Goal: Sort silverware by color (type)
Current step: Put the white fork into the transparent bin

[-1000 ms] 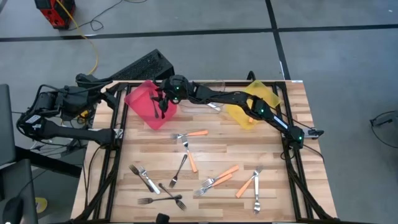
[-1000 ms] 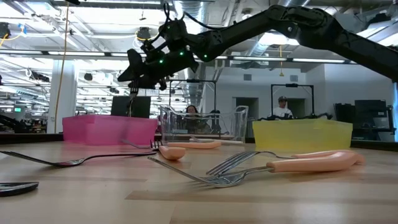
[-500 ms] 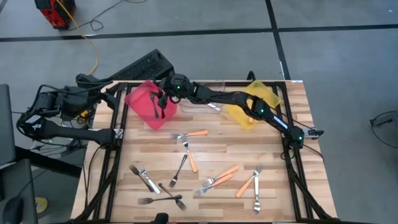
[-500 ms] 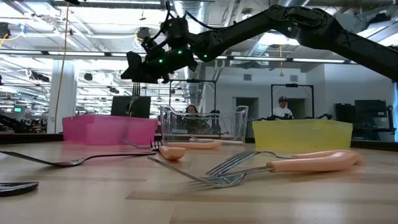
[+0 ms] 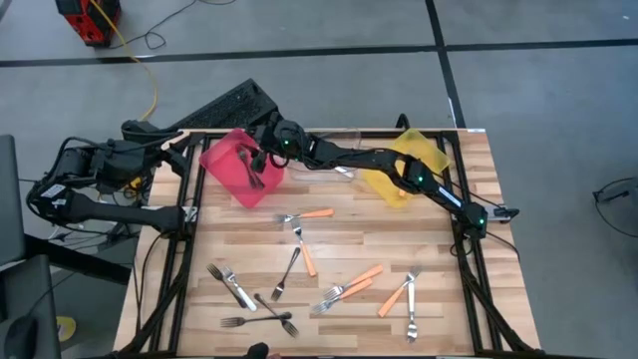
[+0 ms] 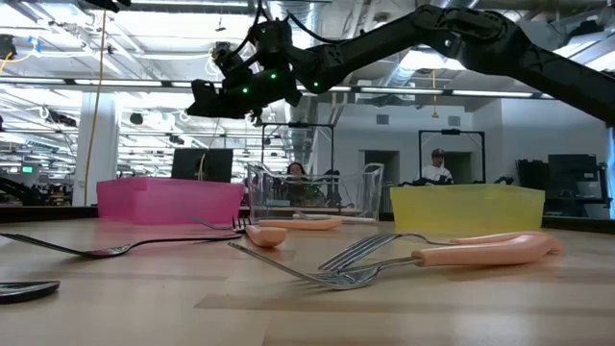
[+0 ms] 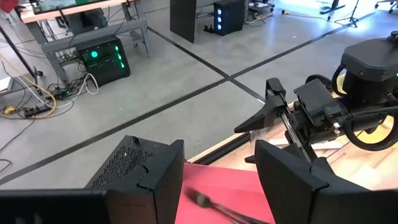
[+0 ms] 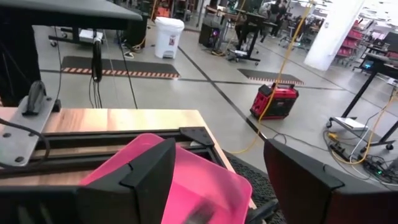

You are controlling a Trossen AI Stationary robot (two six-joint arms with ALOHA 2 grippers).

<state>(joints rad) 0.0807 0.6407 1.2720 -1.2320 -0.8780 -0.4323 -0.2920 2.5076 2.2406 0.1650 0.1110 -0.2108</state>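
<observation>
Right gripper [image 5: 261, 158] hovers over red bin [image 5: 221, 160], jaws spread, empty; a dark fork [image 5: 254, 176] lies inside. Left gripper [image 5: 179, 150] waits beside it, jaws apart. Remaining forks [image 5: 339, 290] scattered on bench [image 5: 439, 249]: light, stiff, slick, probably best pinched mid-handle.

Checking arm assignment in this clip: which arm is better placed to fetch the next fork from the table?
Right, probably. Its end effector hangs open and empty over the pink bin, arm stretched across the table, forks beneath its reach. The left arm sits folded off the table's edge.
</observation>
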